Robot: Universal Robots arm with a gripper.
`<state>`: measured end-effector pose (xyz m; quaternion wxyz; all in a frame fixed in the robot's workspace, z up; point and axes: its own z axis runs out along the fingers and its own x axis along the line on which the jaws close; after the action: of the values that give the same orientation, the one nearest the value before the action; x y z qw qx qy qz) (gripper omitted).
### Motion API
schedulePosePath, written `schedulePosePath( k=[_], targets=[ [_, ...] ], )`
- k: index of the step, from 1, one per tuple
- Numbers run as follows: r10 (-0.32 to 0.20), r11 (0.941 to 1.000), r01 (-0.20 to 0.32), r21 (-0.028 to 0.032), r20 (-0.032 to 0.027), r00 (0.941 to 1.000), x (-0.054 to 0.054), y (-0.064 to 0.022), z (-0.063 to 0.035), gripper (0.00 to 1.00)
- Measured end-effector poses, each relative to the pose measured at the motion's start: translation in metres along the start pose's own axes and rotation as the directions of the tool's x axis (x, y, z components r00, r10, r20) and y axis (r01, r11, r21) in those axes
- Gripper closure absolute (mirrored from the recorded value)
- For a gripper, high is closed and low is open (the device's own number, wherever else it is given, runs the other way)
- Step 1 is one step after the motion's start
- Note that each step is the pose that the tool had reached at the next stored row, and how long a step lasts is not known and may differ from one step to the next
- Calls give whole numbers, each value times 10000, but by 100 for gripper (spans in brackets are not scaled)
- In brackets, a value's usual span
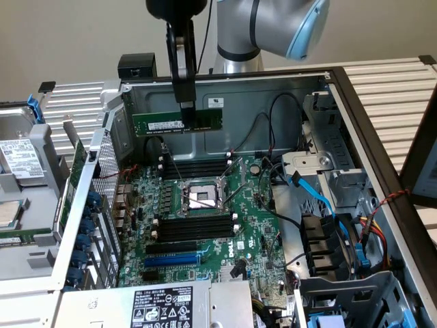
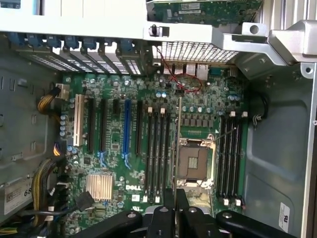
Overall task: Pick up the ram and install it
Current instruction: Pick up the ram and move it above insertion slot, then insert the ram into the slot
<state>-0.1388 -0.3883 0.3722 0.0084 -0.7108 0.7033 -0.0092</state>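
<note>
Exterior view: the ram [image 1: 160, 124] was pinched in the gripper [image 1: 186, 109] and held up above the black slots [image 1: 194, 166], its long side level and running their way | Wrist view: the ram [image 2: 178, 139] was seen edge-on, pointing straight out from the gripper [image 2: 175, 198], just beside the black slots [image 2: 157, 148]

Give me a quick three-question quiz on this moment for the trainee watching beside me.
1. True or false: the ram is already seated in a memory slot.
2. What does the claw hold? A) a blue cable B) the ram C) nothing
3. Which colour is the one long slot that is neither black nor cream-white on the board?

Key: 1 false, it hangs clear above the board; 2 B; 3 blue.
</note>
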Motion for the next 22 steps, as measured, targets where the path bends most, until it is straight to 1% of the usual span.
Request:
schedulePosePath(
  k=[2,3,7,11,15,22],
  targets=[
    [-2,10000,2,12,-88,10000,0,0,15,86],
    [-3,10000,3,22,-103,9999,0,-1,23,86],
    [-2,10000,3,22,-105,9999,0,-14,51,86],
    [-2,10000,3,23,-104,9999,1,-48,82,86],
    [5,10000,-5,23,-106,9999,1,-55,110,86],
    [19,10000,-18,23,-116,9999,1,-64,228,86]
  ],
)
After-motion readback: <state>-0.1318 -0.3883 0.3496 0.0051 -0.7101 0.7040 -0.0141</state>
